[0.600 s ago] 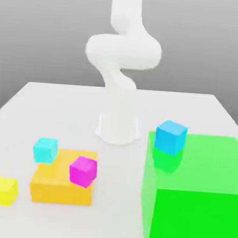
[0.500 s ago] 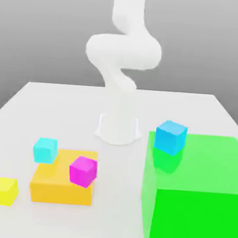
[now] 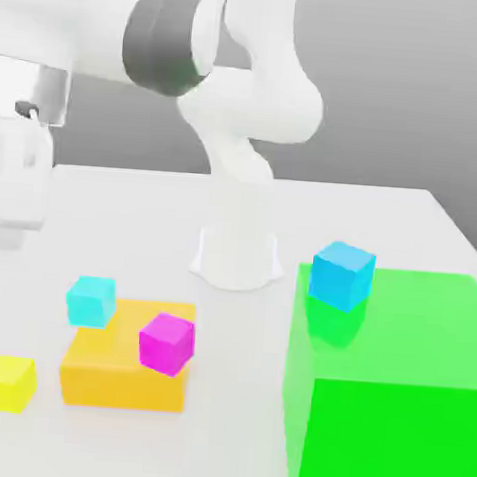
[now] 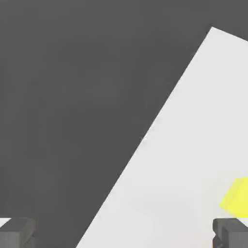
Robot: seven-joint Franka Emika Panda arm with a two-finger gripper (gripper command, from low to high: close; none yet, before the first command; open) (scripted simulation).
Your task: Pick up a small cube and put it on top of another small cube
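The small yellow cube [image 3: 9, 383] lies on the white table near the front, at the exterior view's left. The pale cyan cube [image 3: 91, 300] rests behind it, touching the back left corner of the orange block [image 3: 123, 373]. My gripper [image 3: 4, 238] hangs at the exterior view's far left, well above the table and higher than both cubes. In the hand view its two dark fingertips [image 4: 19, 231] stand wide apart with nothing between them, so the gripper [image 4: 123, 232] is open. The yellow cube [image 4: 237, 196] sits close to one fingertip in that view.
A magenta cube [image 3: 167, 343] sits on the flat orange block. A sky-blue cube [image 3: 341, 274] stands on the back corner of a large green block [image 3: 392, 394] at the exterior view's right. The arm's base [image 3: 237, 257] is mid-table. The table edge [image 4: 145, 140] runs near the hand.
The arm has swung down and to the exterior view's left, bringing the hand into view above the table's left side. No cube has moved.
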